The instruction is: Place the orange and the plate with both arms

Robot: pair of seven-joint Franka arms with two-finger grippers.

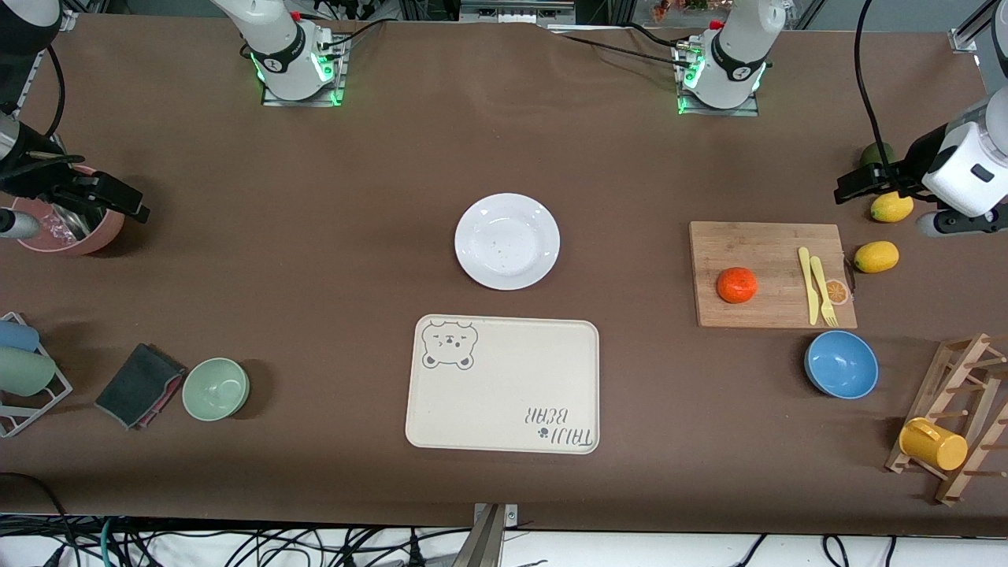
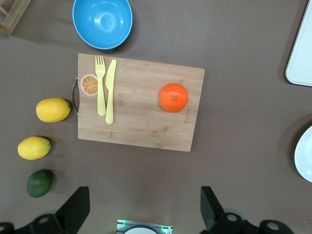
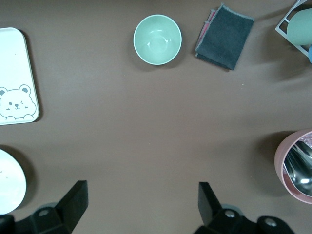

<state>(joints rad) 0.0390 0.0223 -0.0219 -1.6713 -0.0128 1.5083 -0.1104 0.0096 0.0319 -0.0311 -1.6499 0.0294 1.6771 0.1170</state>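
Orange (image 1: 737,285) sits on the bamboo cutting board (image 1: 768,252) toward the left arm's end of the table, on the board's part nearer the table's middle, untouched. Same fruit shows in the left wrist view (image 2: 173,97), clear of the yellow plastic fork (image 2: 100,84) and yellow plastic knife (image 2: 110,95) that lie side by side on the board. A small orange-slice picture (image 1: 836,292) is at the board's edge by the cutlery.

White plate (image 1: 507,241) rests mid-table, empty, farther from the front camera than the cream bear tray (image 1: 504,409) and just apart from it. Plate and orange are well apart.

Left gripper (image 1: 862,183) hangs over the table's left-arm end, above the lemons and lime, fingers (image 2: 77,207) spread wide and holding nothing. One lemon (image 1: 891,206) is under it, another lemon (image 1: 876,257) lies beside the board, the dark green lime (image 2: 39,183) is near them.

Right gripper (image 1: 110,198) hangs over the right arm's end of the table beside the pink cup (image 1: 75,232) with metal utensils in it, fingers (image 3: 74,202) spread apart, empty.

Blue bowl (image 1: 841,364) sits nearer the front camera than the board. Pale green bowl (image 1: 216,388) sits beside a folded dark grey cloth (image 1: 138,384). Yellow mug (image 1: 932,444) hangs on the wooden rack (image 1: 957,394). A wire rack (image 1: 27,409) holds pale cups at the right arm's end
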